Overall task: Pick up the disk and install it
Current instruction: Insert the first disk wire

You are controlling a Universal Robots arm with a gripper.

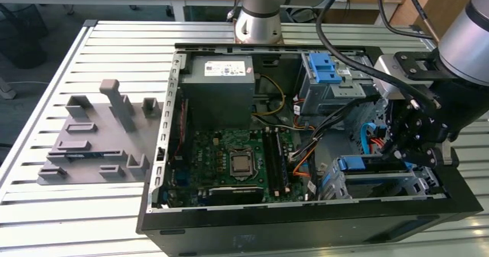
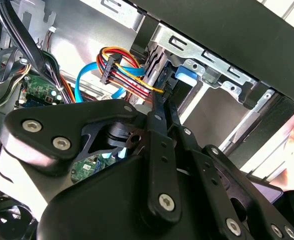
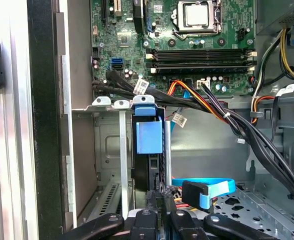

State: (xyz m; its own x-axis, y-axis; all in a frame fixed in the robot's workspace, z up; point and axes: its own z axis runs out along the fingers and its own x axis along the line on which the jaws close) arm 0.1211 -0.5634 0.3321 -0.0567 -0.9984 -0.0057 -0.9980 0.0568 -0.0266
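The gripper (image 1: 413,148) hangs inside the open computer case (image 1: 306,214), over the drive cage (image 1: 382,182) at about four o'clock from the motherboard (image 1: 237,165). The disk (image 3: 149,150) stands on edge in the cage, its blue bracket (image 3: 149,136) facing the fingers (image 3: 159,205). These are clamped on its near end. Its long axis runs straight ahead from the gripper into the bay.
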